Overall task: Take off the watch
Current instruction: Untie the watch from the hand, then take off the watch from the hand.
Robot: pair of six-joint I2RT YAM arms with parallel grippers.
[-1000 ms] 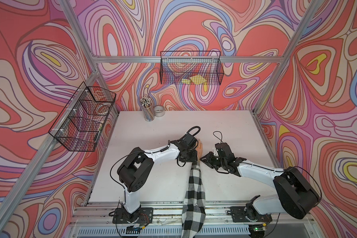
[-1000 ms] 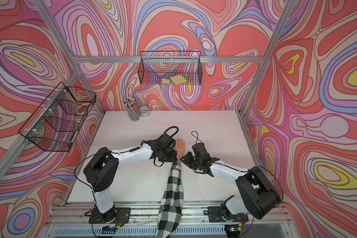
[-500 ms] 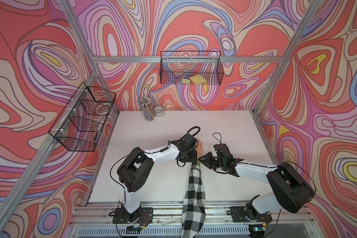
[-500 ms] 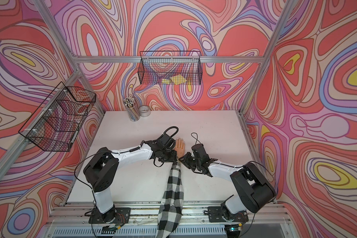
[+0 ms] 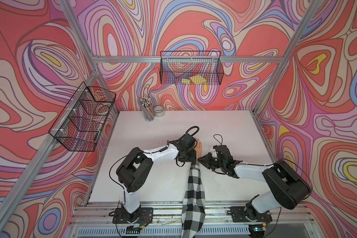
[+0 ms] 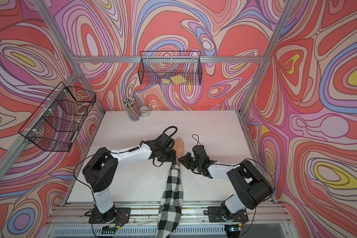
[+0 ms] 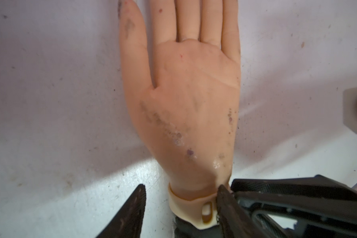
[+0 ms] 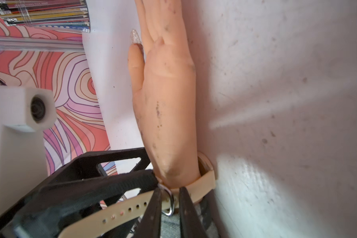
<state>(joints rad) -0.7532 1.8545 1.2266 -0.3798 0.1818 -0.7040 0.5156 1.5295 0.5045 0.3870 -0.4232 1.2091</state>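
A mannequin hand (image 5: 199, 145) lies flat on the white table (image 5: 225, 127), its arm in a black-and-white checked sleeve (image 5: 194, 185). The watch (image 8: 206, 181) has a beige strap round the wrist. Its buckle (image 8: 170, 203) is by the wrist's side, and the holed free end (image 8: 111, 215) trails away. My right gripper (image 8: 170, 190) is slightly open around the strap at the buckle. My left gripper (image 7: 180, 191) straddles the wrist, open. One of its fingers (image 7: 225, 206) touches the strap (image 7: 190, 208). The other one (image 7: 132, 208) stands clear of it. In both top views the two grippers meet at the wrist.
A cup of pencils (image 5: 147, 111) and a tape roll (image 5: 159, 111) stand at the table's back edge. Wire baskets hang on the back wall (image 5: 191, 68) and the left wall (image 5: 82, 117). Aluminium frame posts border the table.
My right gripper has moved left up to the wrist and its jaws have narrowed around the buckle. The left arm and the hand have stayed put.
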